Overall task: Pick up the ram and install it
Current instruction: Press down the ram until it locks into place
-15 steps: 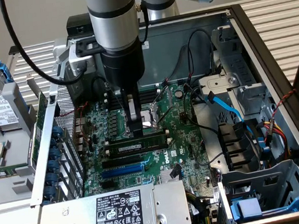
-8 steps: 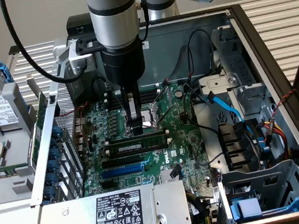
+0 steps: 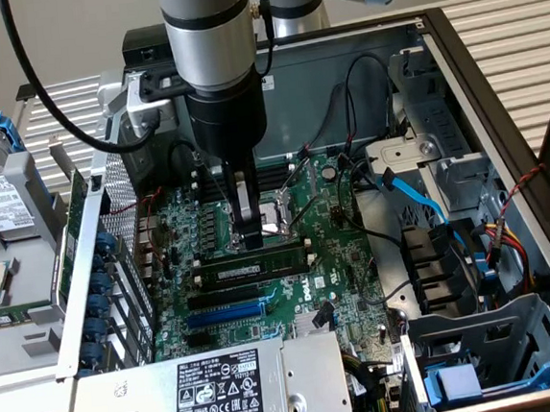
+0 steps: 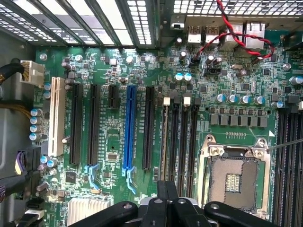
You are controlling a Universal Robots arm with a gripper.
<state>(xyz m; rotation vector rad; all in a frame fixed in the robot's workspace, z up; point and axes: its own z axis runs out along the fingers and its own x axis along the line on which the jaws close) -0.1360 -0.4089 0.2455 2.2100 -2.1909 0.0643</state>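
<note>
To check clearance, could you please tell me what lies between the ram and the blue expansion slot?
In the exterior view, a long black slot lies between the ram and the blue expansion slot.

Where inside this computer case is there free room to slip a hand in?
Little. The clearest gap lies by the case's far side wall. Around the CPU socket it is crowded: the gripper hangs over the ram, and cables cross nearby.
</note>
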